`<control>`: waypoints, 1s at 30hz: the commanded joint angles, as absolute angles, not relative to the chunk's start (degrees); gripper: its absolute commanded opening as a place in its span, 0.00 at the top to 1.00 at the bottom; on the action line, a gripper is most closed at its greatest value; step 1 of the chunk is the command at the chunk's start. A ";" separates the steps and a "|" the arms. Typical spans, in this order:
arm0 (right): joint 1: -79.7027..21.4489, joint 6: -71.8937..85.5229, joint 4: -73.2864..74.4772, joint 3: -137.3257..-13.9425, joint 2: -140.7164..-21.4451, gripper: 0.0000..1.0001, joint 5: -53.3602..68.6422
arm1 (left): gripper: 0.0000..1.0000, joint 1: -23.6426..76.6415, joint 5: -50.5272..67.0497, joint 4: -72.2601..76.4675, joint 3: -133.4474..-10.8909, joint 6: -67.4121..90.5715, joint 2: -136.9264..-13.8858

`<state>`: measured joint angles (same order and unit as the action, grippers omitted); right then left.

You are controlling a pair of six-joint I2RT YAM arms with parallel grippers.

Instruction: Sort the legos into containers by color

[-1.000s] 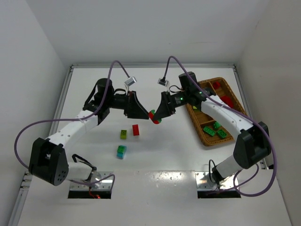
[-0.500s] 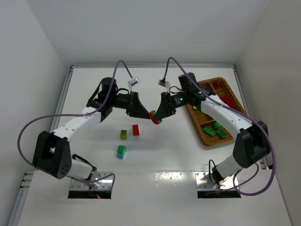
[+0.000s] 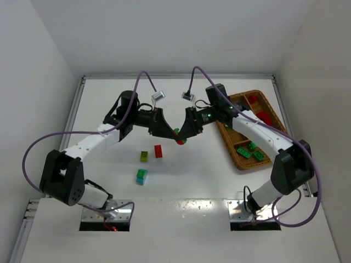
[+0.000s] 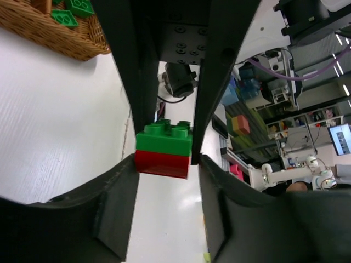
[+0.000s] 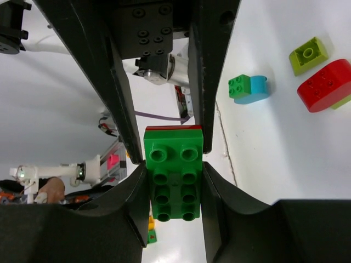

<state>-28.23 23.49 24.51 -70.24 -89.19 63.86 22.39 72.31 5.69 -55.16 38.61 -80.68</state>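
A dark green brick stacked on a red brick [image 3: 179,137] hangs above the table's middle. My right gripper [image 3: 184,135] is shut on it; in the right wrist view its fingers [image 5: 174,170] clamp the green brick [image 5: 173,175] on both sides. My left gripper [image 3: 169,132] faces it tip to tip, open. In the left wrist view its jaws [image 4: 167,164] straddle the red end of the stack [image 4: 163,163]; the left pad touches, the right stands off. The wicker tray [image 3: 235,159] at right holds green bricks [image 3: 244,153] and red bricks [image 3: 264,116].
On the table below the grippers lie a red brick [image 3: 158,151], a yellow-green brick [image 3: 143,156] and a cyan-and-green brick [image 3: 141,176]; these also show in the right wrist view [image 5: 324,85], [image 5: 309,55], [image 5: 249,89]. The tray's corner [image 4: 55,38] shows in the left wrist view.
My left gripper has stayed beside the stack held by my right gripper. The right gripper has stayed in place with the stack.
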 commanded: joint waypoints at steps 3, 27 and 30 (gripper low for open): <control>-29.26 22.85 20.83 -73.73 -90.26 0.86 66.97 | 0.61 22.32 71.54 8.17 -56.78 38.67 -80.24; -26.37 23.64 19.42 -72.07 -89.12 0.42 69.70 | 1.00 20.74 72.07 5.71 -56.78 36.21 -79.63; -24.97 25.66 17.85 -71.37 -89.12 0.50 68.29 | 1.00 20.22 72.07 5.19 -56.78 36.21 -79.11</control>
